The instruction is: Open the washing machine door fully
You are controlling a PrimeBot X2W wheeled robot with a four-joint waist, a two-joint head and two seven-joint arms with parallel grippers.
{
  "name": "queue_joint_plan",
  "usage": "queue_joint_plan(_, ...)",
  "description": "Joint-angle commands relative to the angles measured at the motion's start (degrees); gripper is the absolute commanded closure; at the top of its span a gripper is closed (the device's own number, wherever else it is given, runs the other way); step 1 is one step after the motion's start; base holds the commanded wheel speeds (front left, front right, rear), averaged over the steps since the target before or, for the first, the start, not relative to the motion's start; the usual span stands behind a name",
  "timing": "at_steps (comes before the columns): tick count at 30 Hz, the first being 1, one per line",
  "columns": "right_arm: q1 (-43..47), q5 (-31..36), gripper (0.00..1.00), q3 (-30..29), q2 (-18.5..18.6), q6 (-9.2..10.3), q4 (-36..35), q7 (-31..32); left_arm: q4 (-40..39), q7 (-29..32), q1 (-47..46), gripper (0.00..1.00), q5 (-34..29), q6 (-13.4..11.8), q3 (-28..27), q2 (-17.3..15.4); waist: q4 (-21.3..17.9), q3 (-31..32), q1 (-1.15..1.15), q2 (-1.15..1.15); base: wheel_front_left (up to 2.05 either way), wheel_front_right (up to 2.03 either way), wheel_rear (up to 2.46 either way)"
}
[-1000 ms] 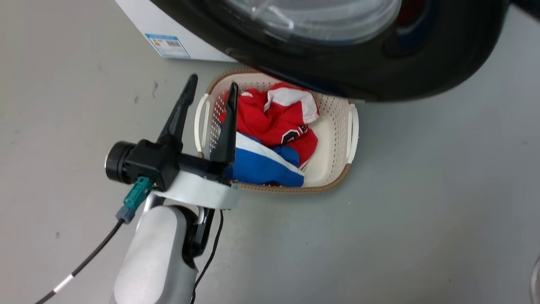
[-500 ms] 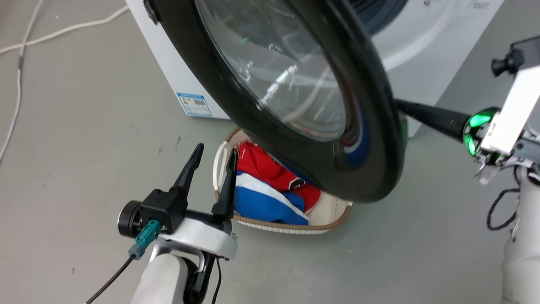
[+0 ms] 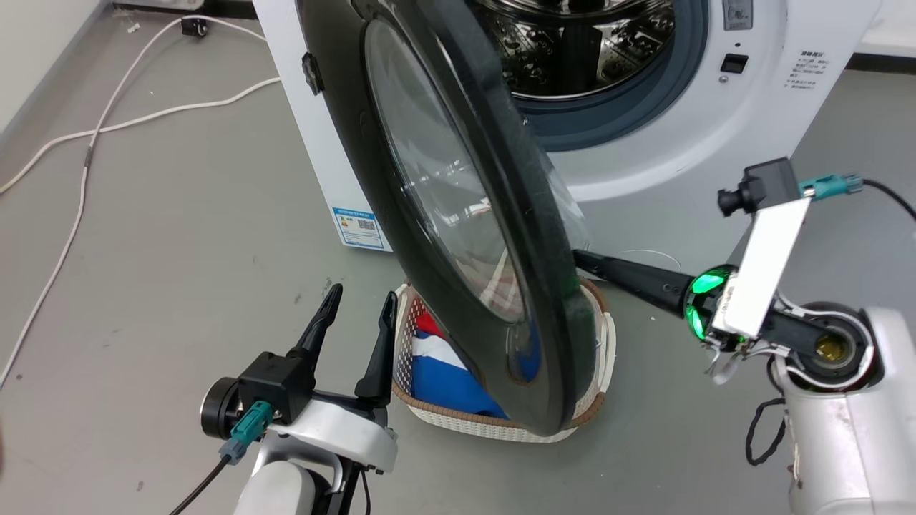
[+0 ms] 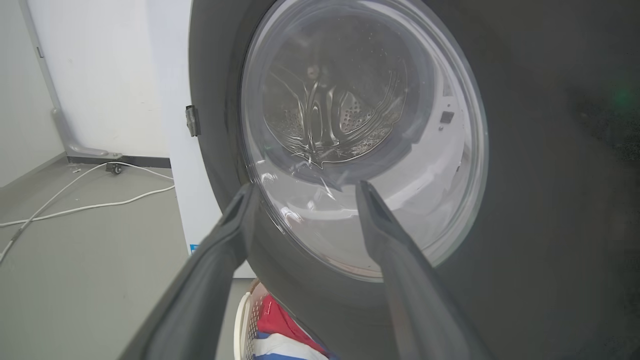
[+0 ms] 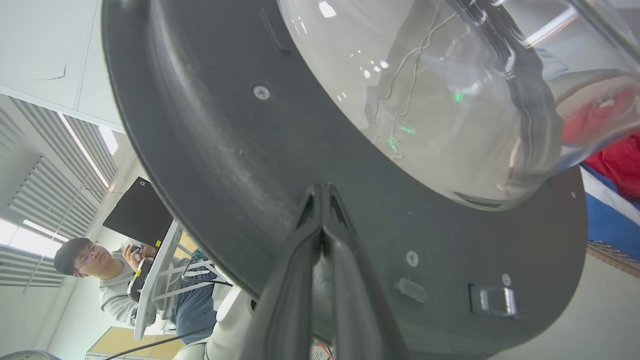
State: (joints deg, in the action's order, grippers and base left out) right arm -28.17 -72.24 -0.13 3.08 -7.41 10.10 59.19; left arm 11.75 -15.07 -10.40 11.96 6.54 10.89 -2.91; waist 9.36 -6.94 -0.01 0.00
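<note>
The head camera has tilted up, showing the machine (image 3: 715, 129), its door (image 3: 458, 207) half open. Behind the door the right end effector (image 3: 583, 259), closed and empty, touches the inner face; the left end effector (image 3: 358, 304) gapes empty before it.

1. Left gripper (image 3: 363, 292): two long black tapering fingers on a black block.
2. Teal connector (image 3: 245, 422) with a thin black lead (image 3: 197, 488) under that block; white bracket (image 3: 343, 429) beside it.
3. Left forearm (image 3: 275, 495): pale grey shell.
4. Right gripper (image 3: 583, 260): black fingers, green-lit ring (image 3: 705, 284) at the base.
5. White plate (image 3: 764, 261) carries a small black camera (image 3: 755, 187) and a second teal plug (image 3: 829, 187).
6. Right forearm (image 3: 844, 443): pale grey shell, brass-centred round joint (image 3: 830, 348), looped black cable (image 3: 748, 433).
</note>
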Motion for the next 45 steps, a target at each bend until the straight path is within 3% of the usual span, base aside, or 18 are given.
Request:
queue_joint_plan(1,1.25,-0.63,1.00,1.27,-0.33,-0.14,0.26,-1.26,0.15,-0.14,0.63,0.00,0.08,0.14,-0.22,0.03,0.00,0.39,0.01,0.00,0.00,0.00,0.00)
queue_joint_plan(9,3.73,-1.71,1.00,1.40,-0.28,-0.14,0.50,-8.57,0.44,-0.14,1.19,0.00,-0.34,0.41,-0.77,0.03,-1.04,1.46,0.01,0.00,0.00,0.00,0.00)
queue_joint_plan(23,17.20,-2.22,1.00,-9.35,-0.23,-0.14,-6.77,-32.41,1.73,-0.14,3.25,0.00,0.40,0.81,-1.98,0.03,-3.10,4.65,0.01,0.00,0.00,0.00,0.00)
queue_joint_plan(26,21.15,-0.14,1.00,-11.16,0.08,-0.14,-9.21,-36.57,1.80,-0.14,3.74,0.00,0.07,0.82,-2.37,0.03,-3.89,4.82,0.01,0.00,0.00,0.00,0.00)
queue_joint_plan(27,24.70,3.15,1.00,-12.13,0.33,-0.14,-11.35,-40.63,1.95,-0.14,4.17,0.00,-0.20,0.84,-2.79,0.02,-4.55,5.04,0.01,0.00,0.00,0.00,0.00)
queue_joint_plan(33,29.70,12.38,1.00,-11.00,1.30,-0.14,-14.37,-47.76,2.22,-0.14,4.42,0.00,-0.39,0.92,-3.22,0.03,-5.77,5.54,0.01,0.00,0.00,0.00,0.00)
queue_joint_plan(35,31.04,16.43,0.51,-10.39,1.87,-0.14,-15.16,-50.32,2.27,-0.14,4.49,0.00,-0.23,0.91,-3.39,0.03,-6.16,5.84,0.01,0.00,0.00,0.00,0.00)
queue_joint_plan(36,31.38,18.82,0.00,-10.10,2.37,-0.14,-15.58,-51.62,2.31,-0.14,4.58,0.00,-0.19,0.92,-3.45,0.03,-6.33,5.95,0.01,0.00,0.00,0.00,0.00)
queue_joint_plan(39,32.11,26.92,0.00,-9.76,3.81,-0.14,-16.72,-55.52,2.44,-0.14,4.75,0.00,-0.23,0.94,-3.64,0.03,-6.69,6.21,0.01,0.00,0.00,0.00,0.00)
queue_joint_plan(42,32.54,39.30,0.00,-10.63,5.97,-0.14,-17.82,-59.67,2.53,-0.14,4.82,0.00,-0.45,0.96,-3.73,0.03,-6.86,6.36,0.01,0.00,0.00,0.00,0.00)
queue_joint_plan(45,32.62,50.67,0.00,-12.14,5.24,-0.08,-18.83,-61.98,2.70,-0.14,4.85,0.00,-0.49,0.98,-3.85,0.03,-6.85,6.52,0.01,0.00,0.00,0.00,0.00)
